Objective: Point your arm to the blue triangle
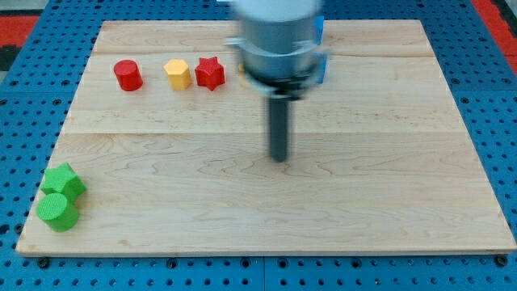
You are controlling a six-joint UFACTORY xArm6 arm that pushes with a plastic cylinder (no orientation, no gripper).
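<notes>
Camera view: wooden board (388, 202). Rod's tip (279, 158) mid-board, touching nothing, holding nothing. Far, behind the arm's housing, blue slivers (321, 69) – probably the blue triangle, mostly hidden. Far left: red cylinder (128, 75), yellow block (178, 73), red star (210, 73). Likely light, stiff, easily slid – approach a flat side.

Arm's end (279, 40): blurred grey-silver cylinder w/ a darker band round its base, bits of blue showing at its right edge. Below it a straight dark rod, round-sectioned, ending in my tip (279, 158).
</notes>
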